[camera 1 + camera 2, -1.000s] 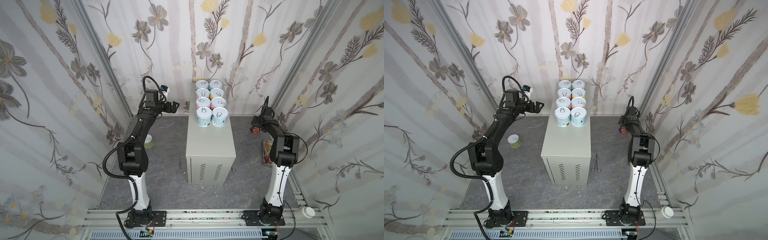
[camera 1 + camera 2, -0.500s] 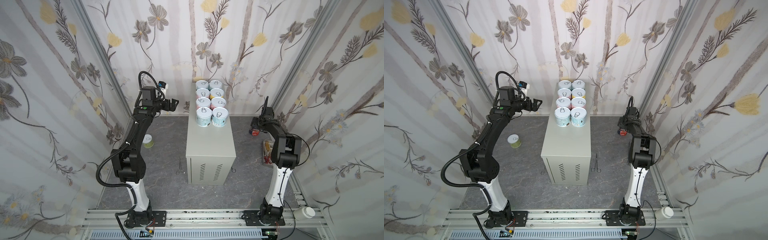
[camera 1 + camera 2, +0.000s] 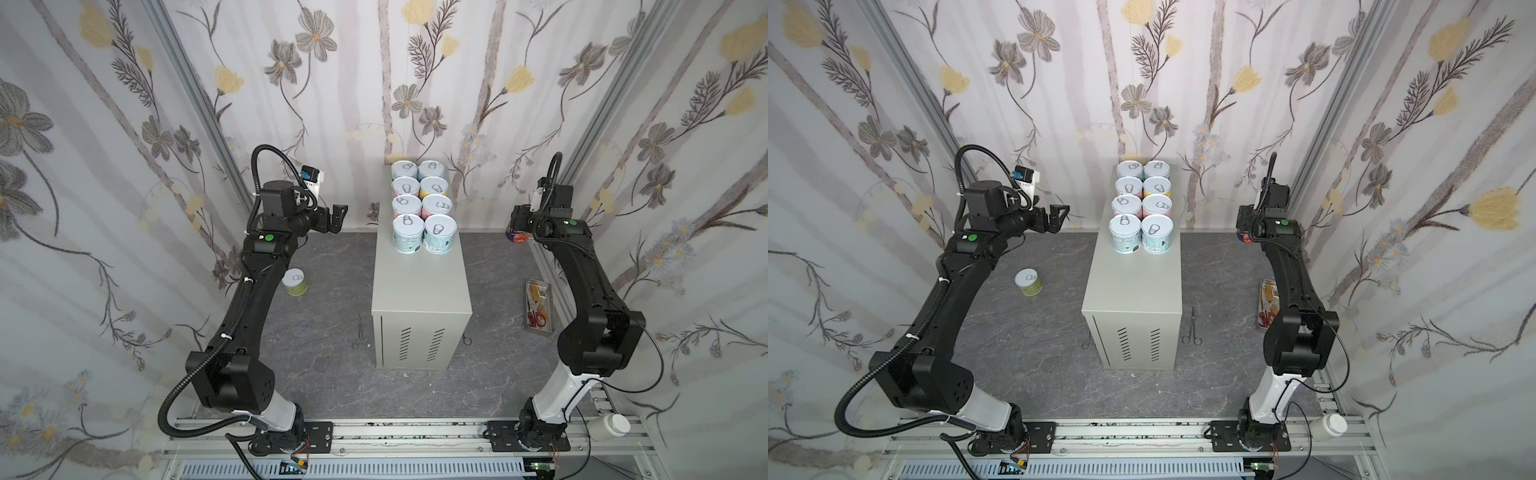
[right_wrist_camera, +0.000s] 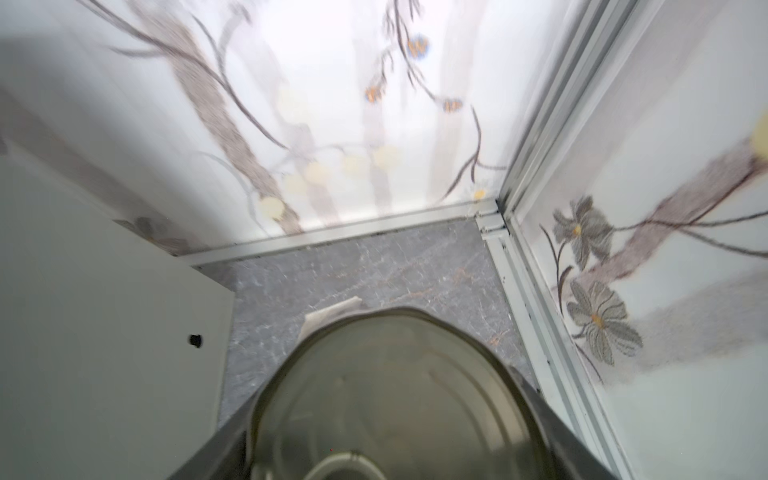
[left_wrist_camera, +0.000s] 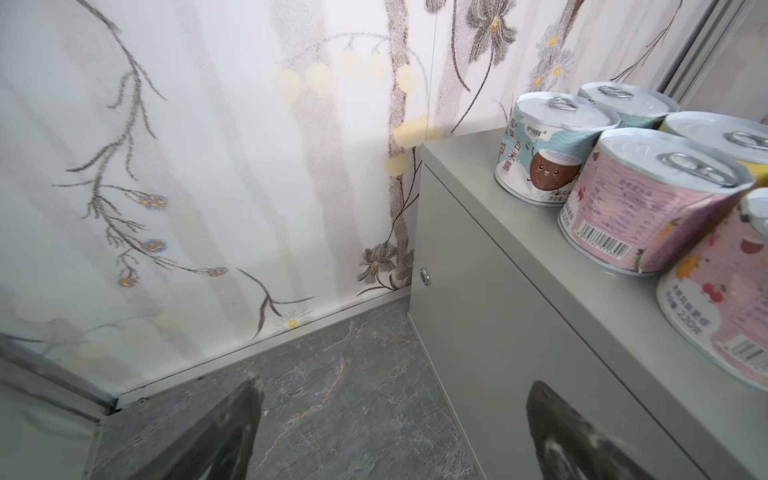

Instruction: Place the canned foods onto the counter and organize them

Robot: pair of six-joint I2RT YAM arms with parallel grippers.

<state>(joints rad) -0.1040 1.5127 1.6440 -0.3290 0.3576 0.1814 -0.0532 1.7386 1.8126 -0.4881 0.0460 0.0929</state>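
Note:
The counter [image 3: 422,282] [image 3: 1133,286] stands mid-floor with several short cans [image 3: 439,229] [image 3: 1156,235] in two rows at its far end. A green-labelled can [image 3: 294,282] [image 3: 1028,282] stands alone on the floor to its left. My left gripper [image 3: 338,218] [image 3: 1059,218] [image 5: 395,415] hovers open and empty left of the counter's far end, level with the pink can [image 5: 636,208] and blue can [image 5: 536,162]. My right gripper [image 3: 515,228] [image 3: 1244,226] [image 4: 386,436] is shut on the dark-blue tomato can [image 3: 517,237] [image 3: 1246,239] [image 4: 395,395], held above the floor right of the counter [image 4: 104,311].
A small metal tray [image 3: 539,305] [image 3: 1264,305] with scissors lies by the right wall. Forceps [image 3: 360,332] [image 3: 1192,328] lie on the floor beside the counter's front. A white bottle [image 3: 609,426] [image 3: 1329,426] rests on the front rail. Walls close in behind and beside both grippers.
The right gripper has lifted the dark-blue can up and toward the back wall. The left arm's elbow has swung down and forward while its open gripper stayed near the counter's far left.

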